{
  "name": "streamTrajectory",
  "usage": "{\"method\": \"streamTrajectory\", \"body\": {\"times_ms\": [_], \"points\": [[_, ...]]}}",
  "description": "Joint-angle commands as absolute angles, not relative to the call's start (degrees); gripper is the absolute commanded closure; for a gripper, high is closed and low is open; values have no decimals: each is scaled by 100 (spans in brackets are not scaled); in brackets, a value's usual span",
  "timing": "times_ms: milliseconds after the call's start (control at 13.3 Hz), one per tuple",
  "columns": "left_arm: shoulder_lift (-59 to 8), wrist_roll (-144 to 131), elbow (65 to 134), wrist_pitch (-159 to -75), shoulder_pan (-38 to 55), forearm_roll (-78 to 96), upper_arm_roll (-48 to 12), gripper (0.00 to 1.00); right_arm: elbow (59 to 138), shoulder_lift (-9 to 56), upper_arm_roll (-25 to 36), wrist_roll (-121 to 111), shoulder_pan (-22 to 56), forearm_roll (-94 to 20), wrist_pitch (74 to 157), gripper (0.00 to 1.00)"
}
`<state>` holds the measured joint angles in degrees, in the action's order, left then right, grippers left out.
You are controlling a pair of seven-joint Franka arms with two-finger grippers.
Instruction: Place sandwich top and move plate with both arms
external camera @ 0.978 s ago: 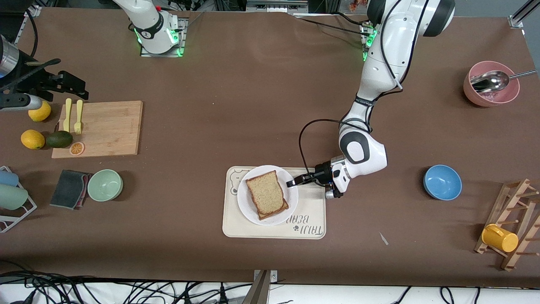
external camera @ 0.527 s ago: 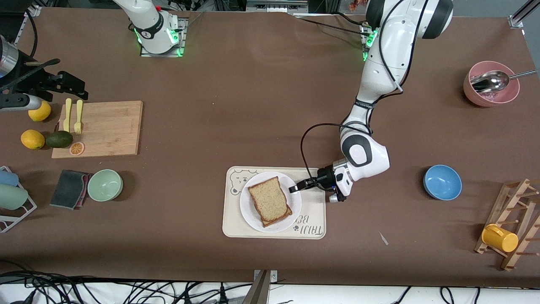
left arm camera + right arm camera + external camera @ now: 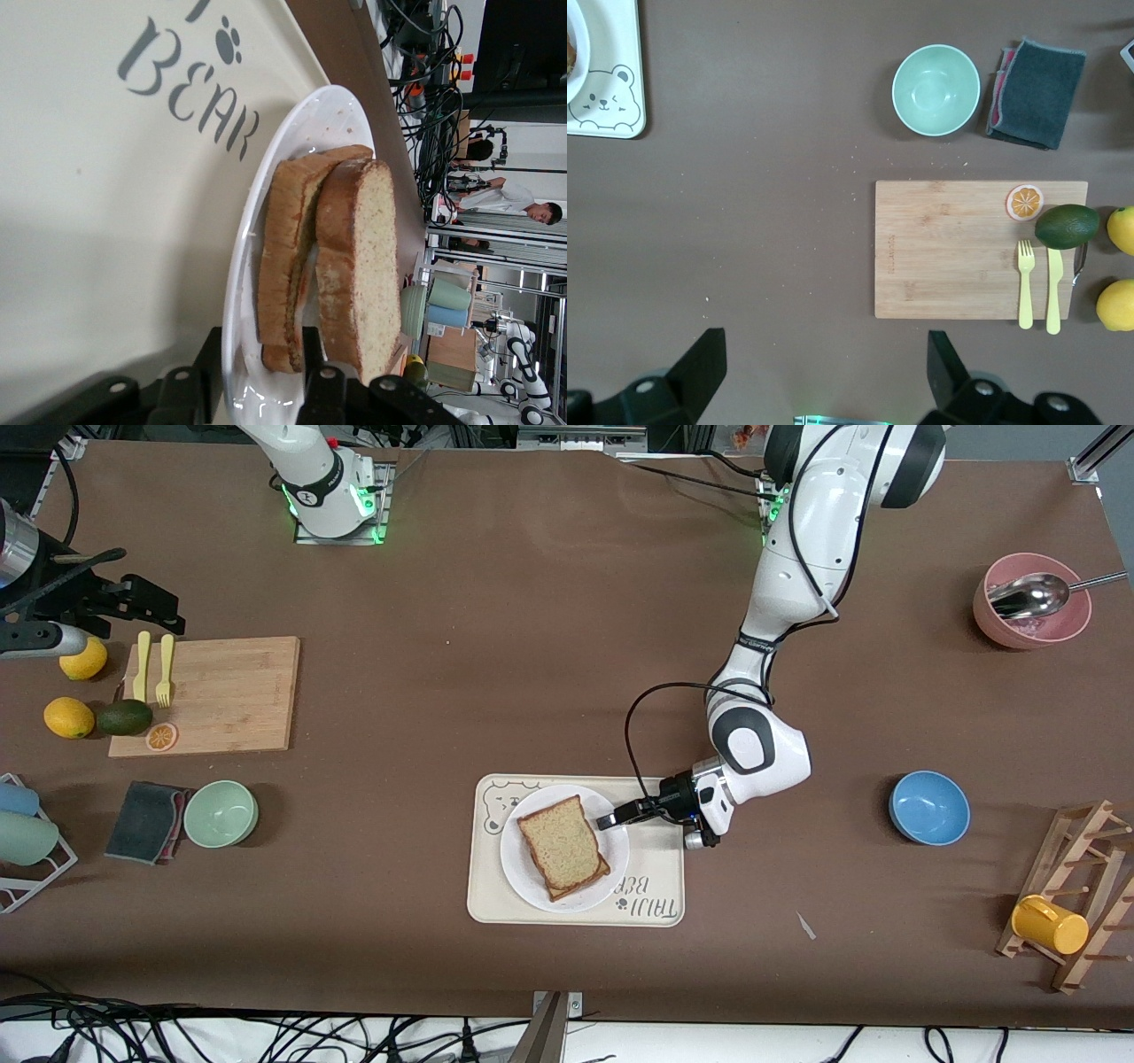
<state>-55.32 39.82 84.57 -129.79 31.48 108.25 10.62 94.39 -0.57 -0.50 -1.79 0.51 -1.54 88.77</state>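
The right gripper (image 3: pixel 819 372) is waiting with its fingers spread apart, high over the table near the wooden cutting board (image 3: pixel 213 693). The sandwich top (image 3: pixel 560 844) is lying on the stacked sandwich on the plate (image 3: pixel 523 872), which is sitting on the bear tray (image 3: pixel 656 877). The left gripper (image 3: pixel 613 818) is opening at the plate's rim, at the edge toward the left arm's end

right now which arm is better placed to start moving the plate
Left. The left gripper already sits at the plate rim on the tray, fingers straddling the edge. The right gripper hangs open above bare table beside the cutting board.
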Motion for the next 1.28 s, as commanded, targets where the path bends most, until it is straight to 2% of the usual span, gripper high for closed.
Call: {"method": "streamTrajectory", "body": {"times_ms": [0, 527, 752, 1204], "points": [[-5371, 4061, 8525, -12964, 3182, 10400, 1160, 27, 9475, -97, -97, -167, -9, -97, 8921, 0], [-4835, 3912, 8894, -12964, 2918, 9327, 1169, 27, 9475, -97, -97, -167, -9, -97, 8912, 0], [-4292, 3439, 9271, -12964, 2716, 8397, 1090, 27, 9475, -97, -97, -167, -9, -88, 8921, 0], [-2902, 2235, 10141, -12894, 1671, 5515, 124, 27, 9475, -97, -97, -167, -9, -105, 8921, 0]]}}
